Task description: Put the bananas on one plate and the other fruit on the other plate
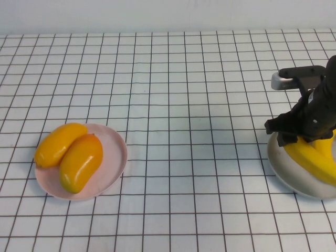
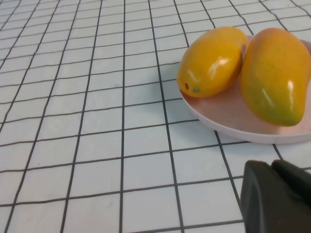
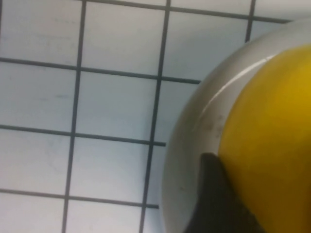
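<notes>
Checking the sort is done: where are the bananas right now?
In the high view the bananas lie on the grey plate at the table's right edge, directly under the right gripper.

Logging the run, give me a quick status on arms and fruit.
Right gripper low over grey plate, on the bananas. Left gripper shut, parked near pink plate. Both mangoes on pink. Nothing in the way.
</notes>
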